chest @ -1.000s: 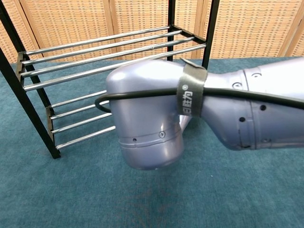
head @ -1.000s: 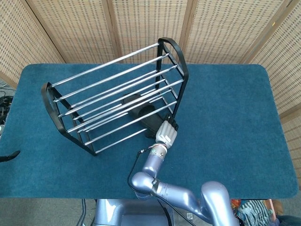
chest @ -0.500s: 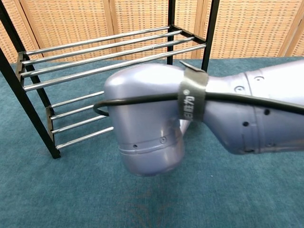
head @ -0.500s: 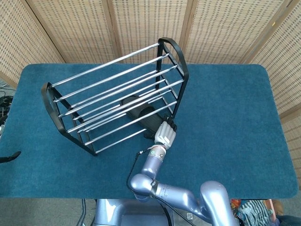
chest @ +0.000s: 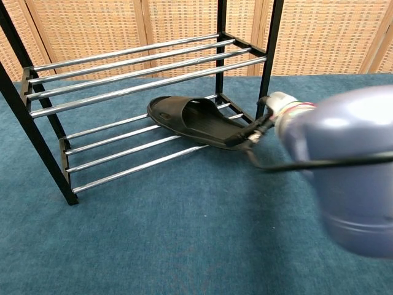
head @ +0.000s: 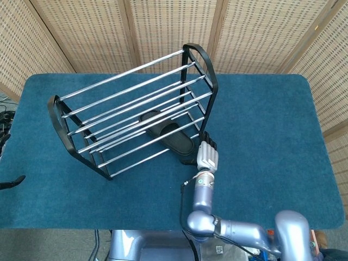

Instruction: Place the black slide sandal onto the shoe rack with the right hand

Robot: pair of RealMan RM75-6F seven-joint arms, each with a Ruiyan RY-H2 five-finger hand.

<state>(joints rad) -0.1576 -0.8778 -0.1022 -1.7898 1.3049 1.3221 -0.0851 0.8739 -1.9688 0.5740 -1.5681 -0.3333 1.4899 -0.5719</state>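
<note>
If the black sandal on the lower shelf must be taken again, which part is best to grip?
Probably the heel end of the black slide sandal, from the rack's open front. It sticks out past the lower rails near the right robot hand, while the upper rails block access from above.

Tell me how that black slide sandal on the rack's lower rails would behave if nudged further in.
The black slide sandal looks moulded in one piece, so probably light and slightly flexible. Its flat sole lies across the lower rails of the shoe rack, heel end overhanging, so it would likely slide along the smooth chrome rather than roll. The right hand is at its heel; contact unclear.
</note>
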